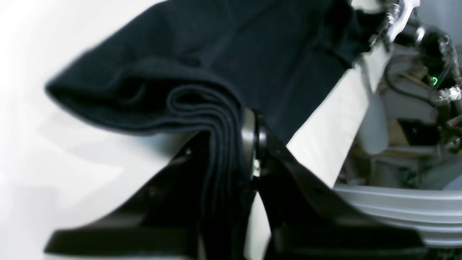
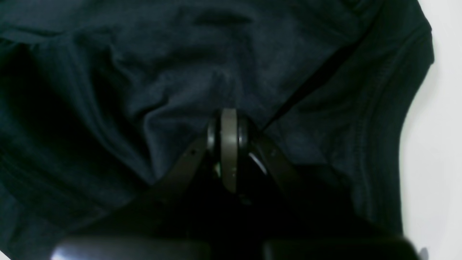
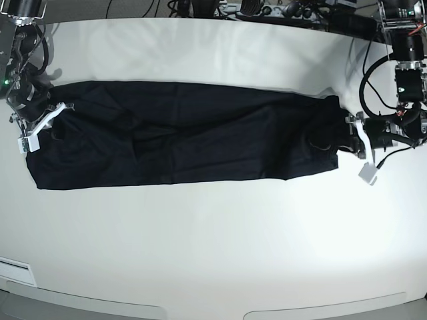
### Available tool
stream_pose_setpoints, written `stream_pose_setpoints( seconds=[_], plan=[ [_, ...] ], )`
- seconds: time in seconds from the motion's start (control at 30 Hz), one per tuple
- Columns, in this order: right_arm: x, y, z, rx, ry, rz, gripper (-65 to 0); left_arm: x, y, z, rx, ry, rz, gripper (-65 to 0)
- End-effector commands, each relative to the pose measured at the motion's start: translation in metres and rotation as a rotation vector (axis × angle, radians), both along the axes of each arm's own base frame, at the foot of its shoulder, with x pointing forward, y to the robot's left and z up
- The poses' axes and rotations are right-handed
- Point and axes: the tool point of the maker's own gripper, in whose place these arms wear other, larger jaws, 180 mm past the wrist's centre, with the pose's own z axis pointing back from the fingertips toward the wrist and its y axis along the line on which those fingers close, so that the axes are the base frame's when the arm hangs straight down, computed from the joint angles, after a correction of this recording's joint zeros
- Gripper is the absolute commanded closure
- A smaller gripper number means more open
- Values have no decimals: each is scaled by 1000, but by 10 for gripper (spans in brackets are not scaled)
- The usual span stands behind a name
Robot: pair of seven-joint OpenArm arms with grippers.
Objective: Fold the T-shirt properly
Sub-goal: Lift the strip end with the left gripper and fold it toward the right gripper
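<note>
While the T-shirt (image 3: 187,137) lies stretched into a long dark band across the white bench (image 3: 213,253), each of its two ends is held by one arm: the left gripper (image 1: 231,144) is clamped on a stack of several folded layers at the band's end on the base view's right, and the right gripper (image 2: 229,144) is closed, its pads pressed together amid the cloth at the opposite end, though whether cloth is actually pinched there cannot be told. The step in hand is judged to be a fold of the long band, already narrowed lengthwise. It would be done well if both ends were kept level and lightly taut, so that the layers seen in the left wrist view are not allowed to splay. One end should be carried over the other with the edges matched, and the wrinkles near the middle should be drawn out before the cloth is laid down. Release should be made only once the fabric rests flat
</note>
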Motion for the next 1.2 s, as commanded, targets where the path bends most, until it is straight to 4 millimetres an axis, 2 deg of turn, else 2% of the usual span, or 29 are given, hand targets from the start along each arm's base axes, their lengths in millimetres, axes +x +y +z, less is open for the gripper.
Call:
stream_pose_setpoints(
  seconds=[0.0, 0.2, 0.37, 0.53, 0.63, 0.77, 0.87, 1.17],
  plan=[
    [-18, -7, -14, -58, 106, 22, 0, 8, -7, 27, -9, -95, -33, 0],
    [-18, -9, -14, -60, 108, 9, 0, -5, -59, 76, 4, -321, -188, 0],
    [-21, -9, -15, -63, 124, 10, 0, -3, -95, 88, -149, -401, -180, 0],
    [-21, -5, -15, -53, 121, 35, 0, 20, -114, 70, -294, -391, -53, 0],
    [-22, -6, -15, -56, 125, 36, 0, 29, -119, 54, -392, -324, 21, 0],
    [-22, -6, -15, -58, 126, 36, 0, 31, -134, 31, -478, -227, 64, 0],
    [-20, -6, -14, -55, 121, 36, 0, 30, -144, 22, -522, -182, 81, 0],
    [-19, -5, -14, -54, 119, 42, 0, 23, -171, 17, -557, -139, 32, 0]
  ],
)
